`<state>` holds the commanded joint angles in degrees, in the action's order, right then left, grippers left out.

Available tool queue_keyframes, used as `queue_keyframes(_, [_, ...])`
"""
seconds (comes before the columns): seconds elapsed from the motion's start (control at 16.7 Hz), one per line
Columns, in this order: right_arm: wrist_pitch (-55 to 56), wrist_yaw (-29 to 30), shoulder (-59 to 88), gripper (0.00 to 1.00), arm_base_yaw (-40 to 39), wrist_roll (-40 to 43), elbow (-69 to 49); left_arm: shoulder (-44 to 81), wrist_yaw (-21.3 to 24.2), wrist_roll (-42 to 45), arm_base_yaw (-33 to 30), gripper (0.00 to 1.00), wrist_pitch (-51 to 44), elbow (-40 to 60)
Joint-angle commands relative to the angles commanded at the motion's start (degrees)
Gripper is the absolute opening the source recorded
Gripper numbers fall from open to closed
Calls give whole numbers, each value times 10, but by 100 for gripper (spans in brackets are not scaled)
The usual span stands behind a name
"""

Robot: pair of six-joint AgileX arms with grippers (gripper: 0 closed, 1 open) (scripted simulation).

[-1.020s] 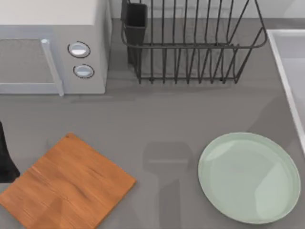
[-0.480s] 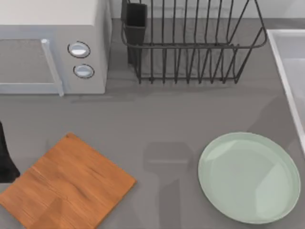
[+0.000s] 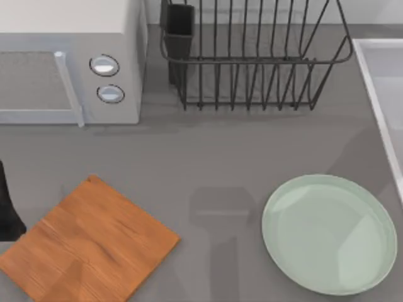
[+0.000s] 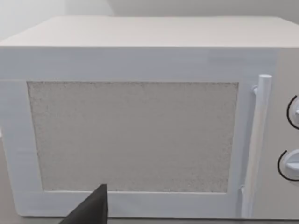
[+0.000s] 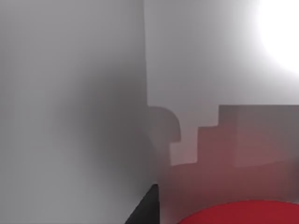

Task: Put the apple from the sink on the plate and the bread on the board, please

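The red apple (image 5: 243, 213) lies very close under my right gripper (image 5: 148, 205) inside the pale sink (image 5: 84, 93); a dark part of the gripper sits just beside it. In the top view the sink's rim (image 3: 373, 82) runs down the right edge. The mint-green plate (image 3: 330, 233) lies bare at the lower right. The wooden board (image 3: 94, 242) lies bare at the lower left. The bread is out of view. My left gripper (image 4: 91, 209) hangs in front of the microwave door, and its arm (image 3: 5, 211) is at the table's left edge.
A white microwave (image 3: 69, 56) with its door shut and a handle (image 4: 257, 140) stands at the back left. A black wire dish rack (image 3: 252, 56) stands at the back centre. Bare grey counter (image 3: 214, 163) stretches between board and plate.
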<state>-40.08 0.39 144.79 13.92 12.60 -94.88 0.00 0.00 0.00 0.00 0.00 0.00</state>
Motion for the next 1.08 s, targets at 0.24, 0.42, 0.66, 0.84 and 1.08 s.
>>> queue_keyframes(0.24, [0,0,0,0,0,0,0,0,0,0,0,100,0,0])
queue_keyframes(0.42, [-24,-7,-42,0,-1,-3,-15,0,0,0,0,100,0,0])
queue_keyframes(0.66, [-112,-8,-84,0,-1,-3,-53,0,0,0,0,100,0,0])
queue_keyframes(0.84, [-174,-8,-120,0,-1,-2,-81,0,0,0,0,100,0,0])
queue_keyframes(1.08, [-185,-8,-130,0,-1,-2,-86,0,0,0,0,100,0,0])
